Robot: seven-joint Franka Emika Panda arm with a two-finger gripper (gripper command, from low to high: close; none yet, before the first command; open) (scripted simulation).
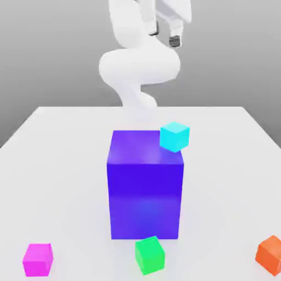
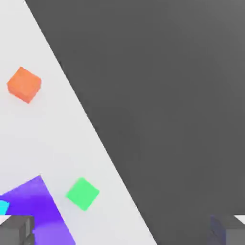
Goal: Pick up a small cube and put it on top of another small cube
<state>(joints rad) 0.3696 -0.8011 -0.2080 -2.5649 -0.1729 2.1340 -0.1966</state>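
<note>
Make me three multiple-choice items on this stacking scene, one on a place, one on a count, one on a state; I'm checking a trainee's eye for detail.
1. Where does the cyan cube sit?
A. On the table beside the green cube
B. At an upper back corner of the big purple block
C. Between the tool's fingers

2. How many small cubes are in the exterior view?
A. Two
B. Four
C. Six

3. How is the tool?
A. Open and empty, high over the table
B. Shut on the orange cube
C. Resting on the purple block

Answers:
1 B: the cyan cube sits at the purple block's upper corner on the exterior view's right.
2 B: cyan, magenta cube, green cube and orange cube.
3 A: the tool hangs above with nothing between its fingers.
</note>
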